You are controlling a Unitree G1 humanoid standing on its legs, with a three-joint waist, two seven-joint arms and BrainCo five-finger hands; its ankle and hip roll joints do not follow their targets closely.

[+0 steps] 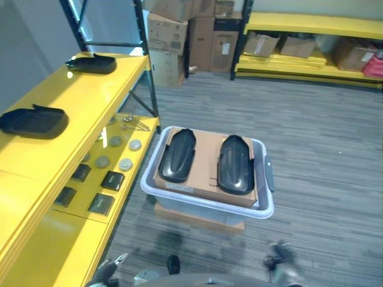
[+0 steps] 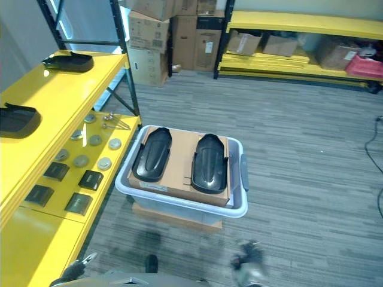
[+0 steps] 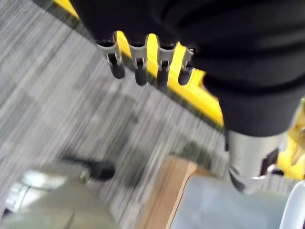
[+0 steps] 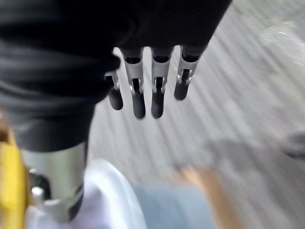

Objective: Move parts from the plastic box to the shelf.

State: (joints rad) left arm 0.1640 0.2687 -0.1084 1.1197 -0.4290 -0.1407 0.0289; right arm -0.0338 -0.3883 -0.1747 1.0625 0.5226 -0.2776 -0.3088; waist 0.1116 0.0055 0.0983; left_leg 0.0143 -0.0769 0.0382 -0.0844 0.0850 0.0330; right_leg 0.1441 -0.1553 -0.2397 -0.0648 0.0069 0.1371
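- Left eye view: I see the plastic box [image 1: 263,206] on the carpet beside the yellow shelf [image 1: 72,95], resting on a low cardboard base [image 1: 197,218]. A cardboard sheet [image 1: 206,161] covers its top, and two black parts lie on it side by side, apart: the left part [image 1: 178,154] and the right part [image 1: 235,164]. Each has its long axis running from near me to far, the far ends leaning slightly toward each other.
- Two more black parts already sit on the shelf's top level, one near [image 1: 33,121] and one far [image 1: 91,63], long axes roughly across the shelf. The lower level holds small dark blocks [image 1: 112,180] and round discs [image 1: 125,164].
- Right eye view: same layout. Stacked cardboard cartons [image 2: 179,27] stand at the back; their print is too small for me to read.
- Left wrist view: left hand [image 3: 143,67] hangs above the carpet near the shelf edge, fingers straight and relaxed, holding nothing.
- Right wrist view: right hand [image 4: 147,90] hangs over the carpet near the box, fingers straight, holding nothing.
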